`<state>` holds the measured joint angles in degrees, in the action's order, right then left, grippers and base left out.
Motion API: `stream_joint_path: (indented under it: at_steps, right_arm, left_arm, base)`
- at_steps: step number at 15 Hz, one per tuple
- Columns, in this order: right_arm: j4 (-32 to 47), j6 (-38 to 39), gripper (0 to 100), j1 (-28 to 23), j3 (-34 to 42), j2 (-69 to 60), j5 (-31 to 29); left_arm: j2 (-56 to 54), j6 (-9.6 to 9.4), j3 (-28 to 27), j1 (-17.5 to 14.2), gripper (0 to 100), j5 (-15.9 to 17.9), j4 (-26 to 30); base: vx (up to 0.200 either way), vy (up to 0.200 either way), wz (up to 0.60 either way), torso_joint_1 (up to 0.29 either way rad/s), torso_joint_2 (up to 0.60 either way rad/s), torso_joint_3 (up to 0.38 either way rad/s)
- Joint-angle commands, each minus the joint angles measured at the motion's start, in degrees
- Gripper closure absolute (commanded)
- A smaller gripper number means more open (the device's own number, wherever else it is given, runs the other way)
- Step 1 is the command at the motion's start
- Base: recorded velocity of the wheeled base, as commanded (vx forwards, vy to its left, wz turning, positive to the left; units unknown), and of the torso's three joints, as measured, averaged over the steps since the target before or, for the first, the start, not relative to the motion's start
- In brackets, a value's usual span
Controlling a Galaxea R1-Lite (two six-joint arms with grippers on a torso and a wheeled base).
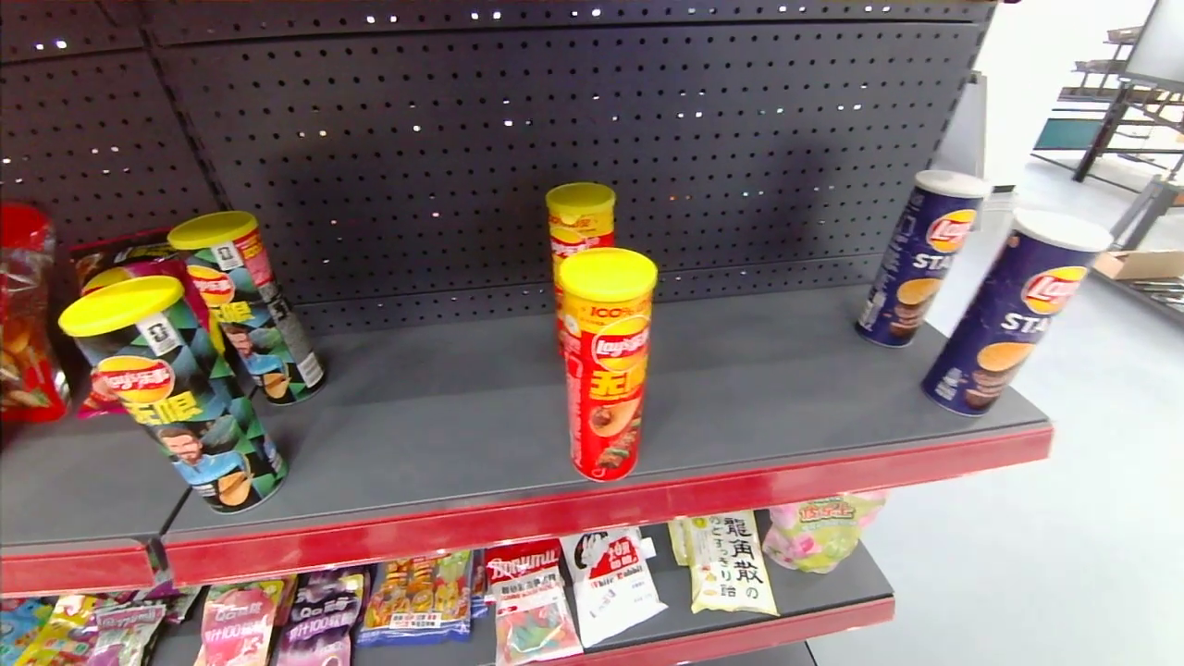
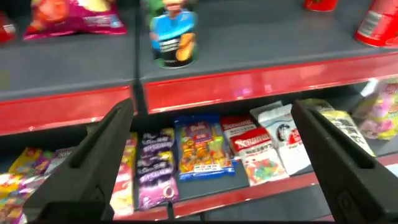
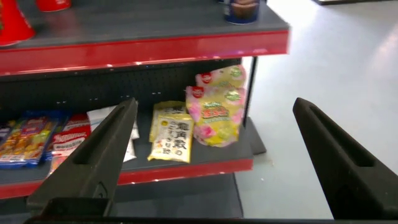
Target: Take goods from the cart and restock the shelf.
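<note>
A grey shelf (image 1: 444,407) with a red front edge runs across a dark pegboard (image 1: 462,139). Beneath it is a lower shelf (image 1: 795,622), also red-edged, carrying a row of flat sweet bags (image 1: 518,592). The left gripper (image 2: 212,104) hangs in front of the shelving, facing the lower shelf, its jaws wide apart and holding nothing. The right gripper (image 3: 216,102) faces the right end of that same lower shelf — jaws also spread wide and empty. Beyond it lie a yellow bag (image 3: 171,140) and a pink-and-green bag (image 3: 219,109) just beside each other. Six chip cans stand on the upper shelf in three pairs, the pairs well apart. At the right end are two blue cans (image 1: 1013,314) with white lids, one near the front corner, one farther back. In the middle are two red cans (image 1: 606,365) with yellow lids, one directly behind the other. At the left are two green cans (image 1: 176,398) with yellow lids — one near the front edge, one nearer the pegboard. A red bag (image 1: 28,314) sits at the far left.
</note>
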<state>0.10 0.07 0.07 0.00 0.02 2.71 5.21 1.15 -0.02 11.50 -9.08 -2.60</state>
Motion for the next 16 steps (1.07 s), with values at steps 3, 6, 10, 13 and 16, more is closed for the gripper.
stream_joint_path:
  at_steps: [3,6,10,13,16]
  right_arm:
    - [0.0,0.2,0,0.0,0.0,0.0,0.0]
    - [0.0,0.2,0,0.0,0.0,0.0,0.0]
    - [0.0,0.3,0,0.0,0.0,0.0,0.0]
    - [0.0,0.3,0,0.0,0.0,0.0,0.0]
    - [0.0,0.3,0,0.0,0.0,0.0,0.0]
  left_arm:
    - [0.3,2.98,0.0,0.0,0,0.6,0.2]
    - [0.3,3.07,-0.1,0.0,0,0.7,0.2]
    - [0.2,1.14,0.0,0.0,0,8.9,0.8]
    - [2.2,0.61,-0.2,-4.9,0,7.8,3.1]
    - [-0.6,-0.35,-0.1,-14.7,0,8.5,3.0]
  base:
    - [0.000,0.000,0.20,0.001,0.00,0.001]
    - [0.000,0.000,0.00,0.000,0.00,0.000]
    - [0.000,0.000,0.00,0.000,0.00,0.000]
    - [0.000,0.000,0.00,0.000,0.00,0.000]
    - [0.000,0.000,0.00,0.000,0.00,0.000]
